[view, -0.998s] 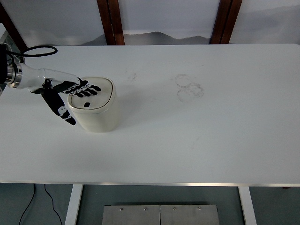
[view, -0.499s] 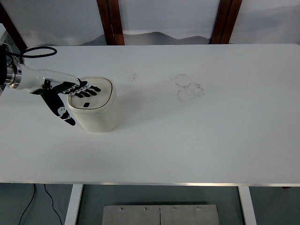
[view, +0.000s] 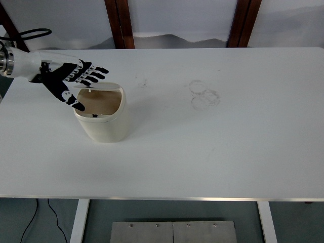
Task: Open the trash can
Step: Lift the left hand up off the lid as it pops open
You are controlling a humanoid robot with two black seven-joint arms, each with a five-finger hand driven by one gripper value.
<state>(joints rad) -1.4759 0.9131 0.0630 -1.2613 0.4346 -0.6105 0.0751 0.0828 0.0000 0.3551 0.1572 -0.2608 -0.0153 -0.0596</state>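
Half a second ago your left hand (view: 71, 81) lay flat on the closed lid, fingers pressed across its top. Now the lid (view: 97, 86) is popped up at the far rim and the can (view: 104, 124) stands open, its tan inside showing. The can itself sits where it was, on the left part of the table (view: 212, 147), set well back from the near edge.

Your hand has lifted off and pulled back toward the far left. It hovers just beyond the can's far-left rim, palm down, fingers spread and straight, pointing right, holding nothing. The thumb (view: 76, 105) slants down toward you and ends close by the can's left rim; whether it touches the rim you can't settle from this steep angle. The white forearm (view: 25, 63) runs off the left edge, with a black cable (view: 30, 33) looping behind it.

Nearest you, the table's front strip is bare, and to the right of the can the whole surface is free out to the right edge. Farther off, faint ring marks (view: 205, 94) stain the top right of centre, and a smaller smudge (view: 142, 81) lies just beyond the can. Behind the far edge two brown posts (view: 120, 23) stand against a pale wall.
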